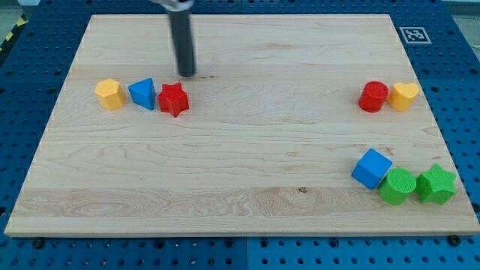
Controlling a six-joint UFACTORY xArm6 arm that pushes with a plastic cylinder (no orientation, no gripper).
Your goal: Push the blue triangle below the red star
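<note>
- A single view looks down at the bench (240, 150) from above its near edge, tilted forward.
- It stands far enough off to take in the whole board, all four edges.
- The rod (182, 41) enters from the view's top.

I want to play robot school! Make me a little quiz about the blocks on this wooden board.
1. True or false: the blue triangle block touches the red star block.
2. Which block sits at the view's left of the blue triangle? A) green star B) yellow hexagon C) red cylinder
3. Fill in: my tip is just above the red star, toward the view's ____.

Key: 1 false: they sit side by side, not quite touching. 2 B, the yellow hexagon block. 3 top; my tip touches no block on the wooden board.
</note>
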